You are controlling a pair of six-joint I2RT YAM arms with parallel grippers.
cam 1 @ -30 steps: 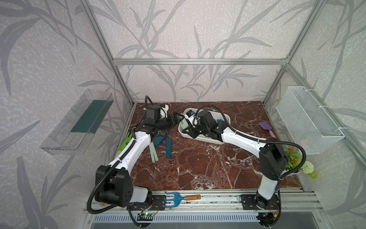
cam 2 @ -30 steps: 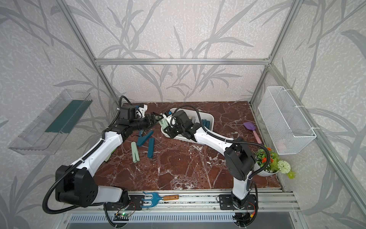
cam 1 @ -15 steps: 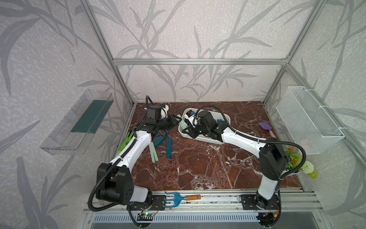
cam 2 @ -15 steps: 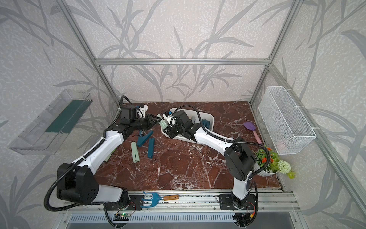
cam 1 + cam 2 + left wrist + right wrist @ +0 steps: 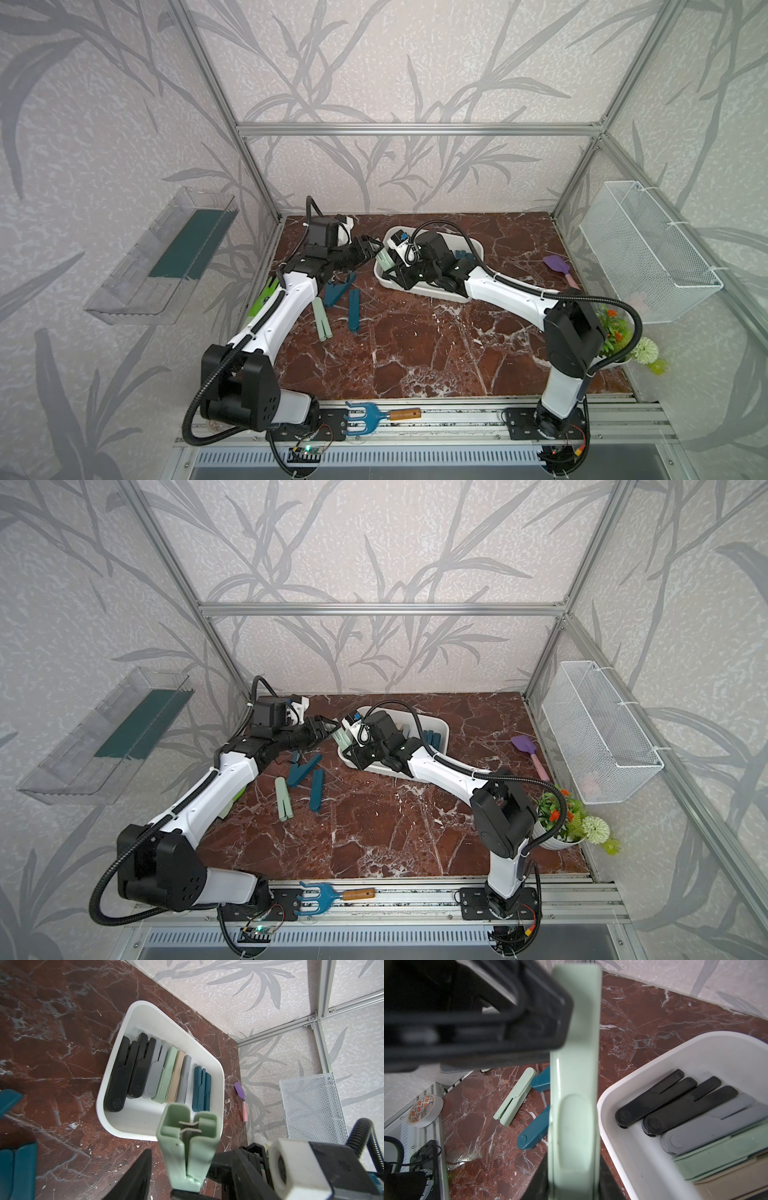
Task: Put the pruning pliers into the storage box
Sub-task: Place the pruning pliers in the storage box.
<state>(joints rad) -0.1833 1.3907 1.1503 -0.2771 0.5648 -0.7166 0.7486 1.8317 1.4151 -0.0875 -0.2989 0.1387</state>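
The white storage box [image 5: 478, 250] [image 5: 444, 729] [image 5: 99, 1093] [image 5: 612, 1093] lies at the back of the table and holds several black, grey, mint, beige and teal pruning pliers. My right gripper [image 5: 392, 266] [image 5: 574, 1178] is shut on a mint green pruning pliers [image 5: 385, 261] [image 5: 343, 739] [image 5: 187, 1147] [image 5: 574, 1084], held just outside the box's left end. My left gripper [image 5: 372, 245] [image 5: 326, 725] is open at that pliers' far end, and one of its fingers [image 5: 137, 1176] stands clear of it. Two teal pliers [image 5: 337, 291] [image 5: 353, 309] and a mint one [image 5: 322, 318] lie loose on the table.
A blue hand rake [image 5: 374, 415] lies on the front rail. A purple spatula [image 5: 559, 268] lies to the right of the box. A wire basket [image 5: 648, 253] hangs on the right wall and a clear bin [image 5: 166, 257] on the left. A flower pot [image 5: 615, 336] stands near the right arm, and a tape roll [image 5: 423, 1110] sits at the table's left edge.
Both arms stay where they were, with the mint pliers between the two grippers. The left gripper's tips have shifted only slightly at the pliers' end.
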